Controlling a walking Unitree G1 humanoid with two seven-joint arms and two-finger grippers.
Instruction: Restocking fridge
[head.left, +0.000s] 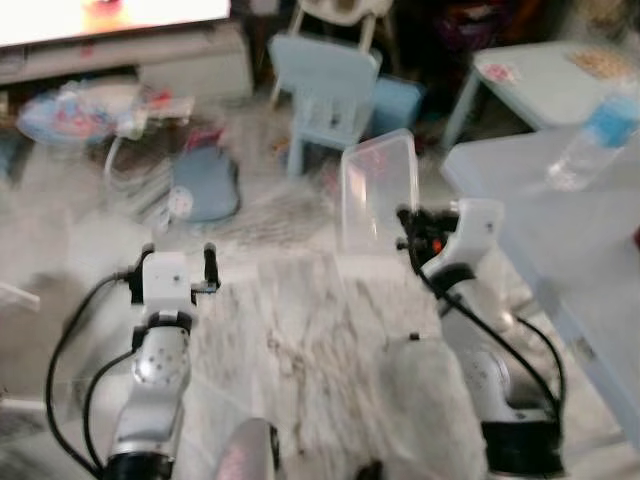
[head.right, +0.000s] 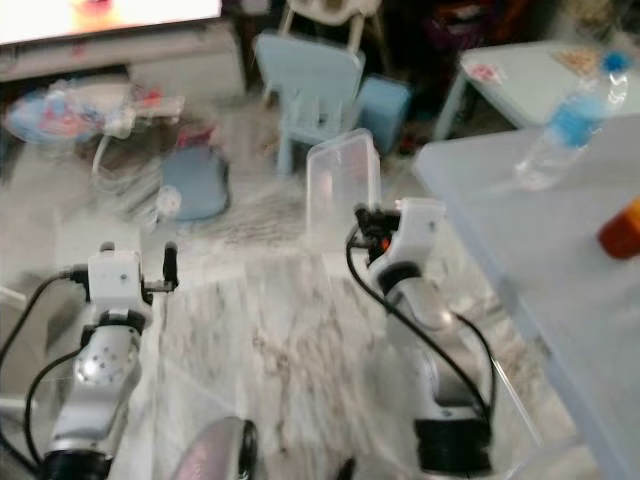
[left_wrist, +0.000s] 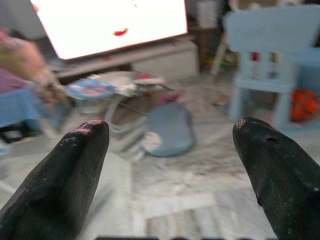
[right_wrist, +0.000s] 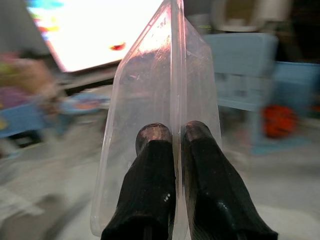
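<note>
Room: we face a living room with a marbled floor, a bright television at the back and a pale blue child's chair beyond our arms.
Left pincer: spread wide, holding nothing, raised over the floor.
Container: a clear plastic container stands on edge, long axis upright, directly ahead of the right arm.
Right pincer: pinched tight on the container's wall.
Bench: to our right, carrying a water bottle.
Judgement: we seem to be mid-carry; no fridge is visible.

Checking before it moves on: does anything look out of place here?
Yes. The right gripper pinches a clear plastic container by one wall, standing on edge. Toys and clutter litter the floor.
</note>
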